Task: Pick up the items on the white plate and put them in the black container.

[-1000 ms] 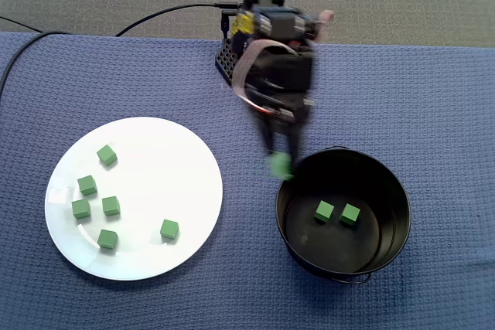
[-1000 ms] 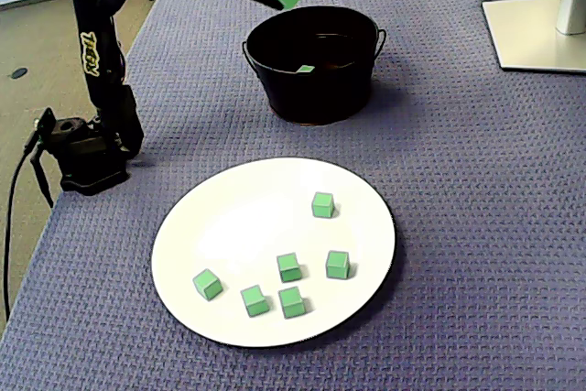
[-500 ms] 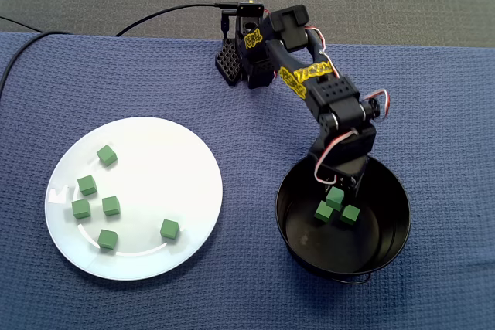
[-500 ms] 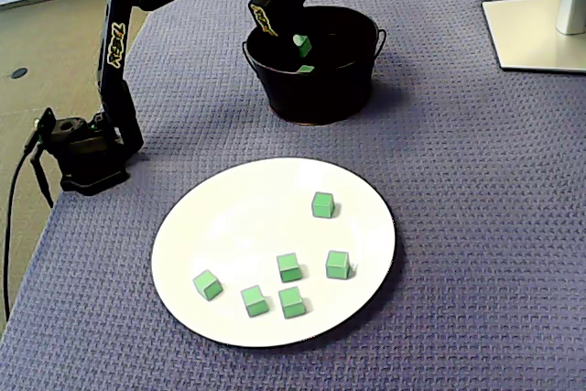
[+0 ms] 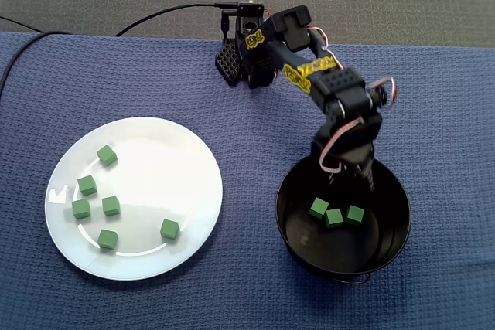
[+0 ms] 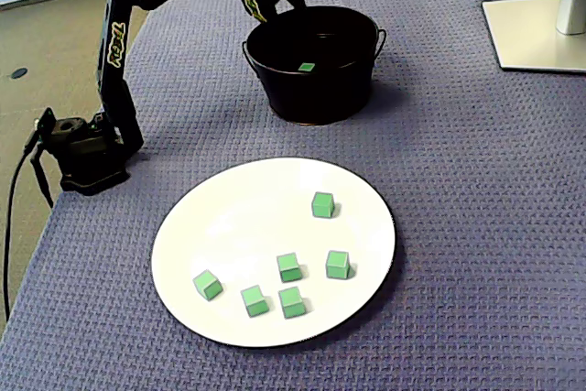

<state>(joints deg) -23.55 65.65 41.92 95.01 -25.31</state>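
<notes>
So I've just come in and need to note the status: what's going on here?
A single robot arm is moving small green cubes from a white plate into a black pot on a blue cloth. Its gripper hangs open and empty over the pot's rim nearest the arm's base. Three cubes lie in the pot; six are on the plate, not yet picked up.

In a fixed view the gripper (image 5: 349, 179) hangs over the container (image 5: 387, 256) at its rim, and three cubes (image 5: 334, 218) lie in a row inside, just below the fingers (image 5: 366, 174). The plate (image 5: 155, 133) sits well apart to the robot's right and bears six cubes (image 5: 110, 206). The arm's base (image 5: 232, 63) stands behind them.
</notes>
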